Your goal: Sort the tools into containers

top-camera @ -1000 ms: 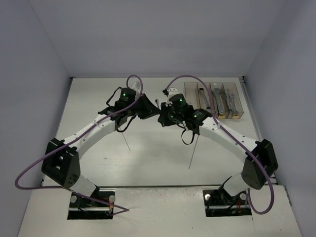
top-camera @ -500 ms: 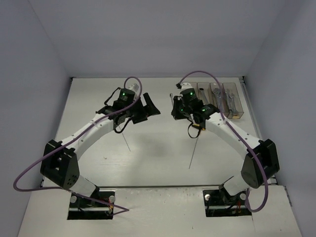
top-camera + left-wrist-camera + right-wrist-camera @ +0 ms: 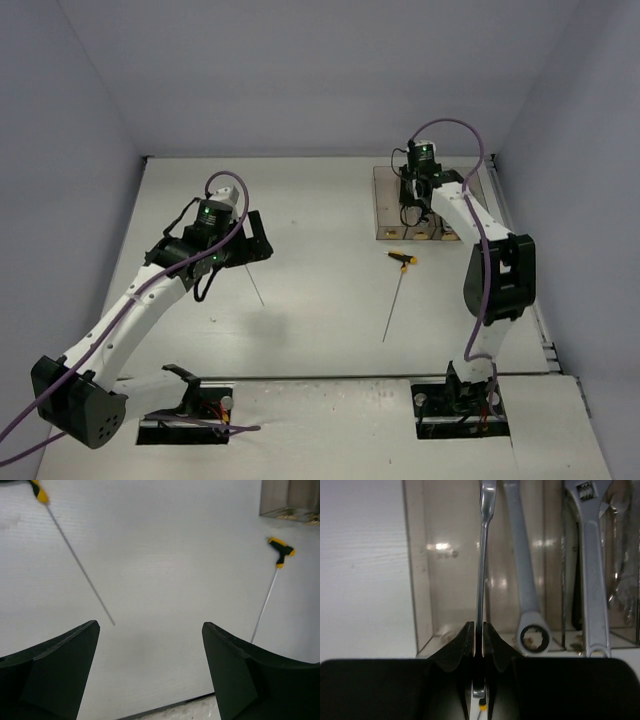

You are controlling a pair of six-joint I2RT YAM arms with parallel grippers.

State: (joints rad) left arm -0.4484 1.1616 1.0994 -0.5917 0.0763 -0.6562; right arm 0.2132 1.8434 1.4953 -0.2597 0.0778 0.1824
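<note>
Wrench (image 3: 481, 570) pinched in right pincer (image 3: 479, 631) over bins (image 3: 415, 570), ring spanner (image 3: 525, 580) lying beside.

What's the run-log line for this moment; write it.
left gripper: open, empty | right gripper: shut on wrench, over containers | T-handle drivers: on table

No readable text in any view.
Stamped marks on the head of the broad silver metal spanner (image 3: 592, 580) are too blurred to read.

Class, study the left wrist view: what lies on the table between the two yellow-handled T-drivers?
Nothing. The table between one T-driver and the other T-driver is bare; the left wrist view shows it, and the top view agrees.
</note>
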